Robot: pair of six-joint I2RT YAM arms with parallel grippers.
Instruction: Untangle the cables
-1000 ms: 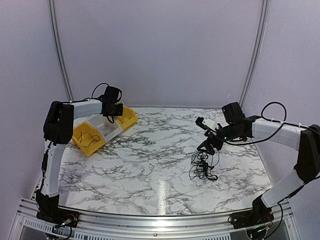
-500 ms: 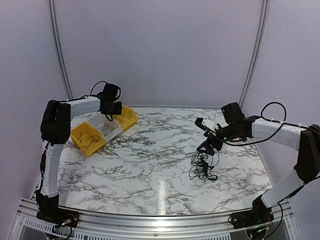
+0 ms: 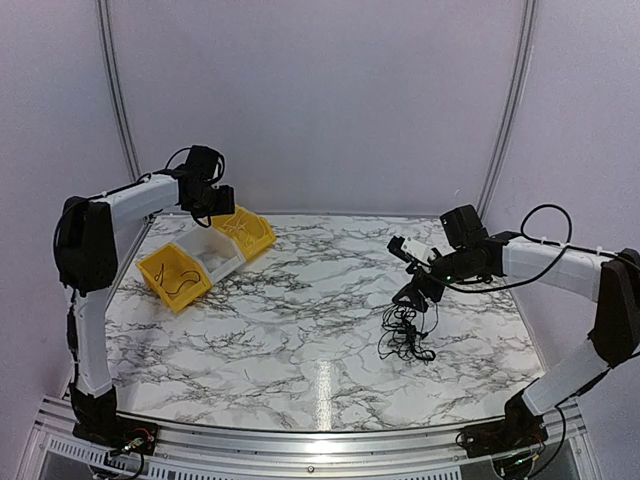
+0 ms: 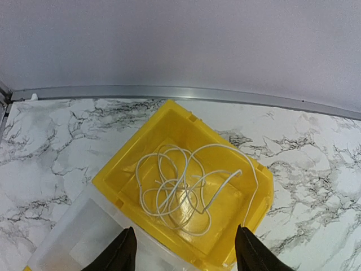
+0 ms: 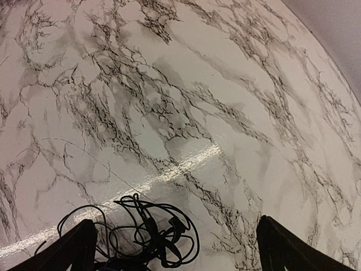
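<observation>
Top view. At left of frame, on the marble table (image 3: 300, 330), a diagonal row of three bins touching side by side: lower yellow bin (image 3: 150, 268), clear bin (image 3: 215, 262), upper yellow bin (image 3: 262, 240). Inside the lower yellow bin, a thin dark strand (image 3: 178, 285). Above the upper end of the row, left gripper (image 3: 212, 205), raised clear of the bins, jaws too small here to read. Right of centre, cables (image 3: 405, 338): a small black clump of curly loops lying on the marble, well apart from the bins. Just above the clump in the frame, right gripper (image 3: 414, 296), pointed down at it. Contact impossible to tell from here.

Left wrist view. At the bottom edge, two dark fingertips (image 4: 121, 257) of the left gripper (image 4: 183, 257), spread apart with nothing between them. In the centre, upper yellow bin (image 4: 113, 175) holding a loose coil of white cord (image 4: 180, 192), one loop running up to the right-hand rim. At lower left, a corner of the clear bin (image 4: 67, 237), set against the yellow one. Along the top, pale wall (image 4: 180, 39).

Right wrist view. In the bottom corners, two dark fingers (image 5: 73, 248) of the right gripper (image 5: 180, 257), set wide and gripping nothing. Between them at the bottom edge, nearer the left-hand finger, cables (image 5: 146, 234): black loops flat on the marble, partly cut off by the frame. Touch against that finger impossible to tell.
</observation>
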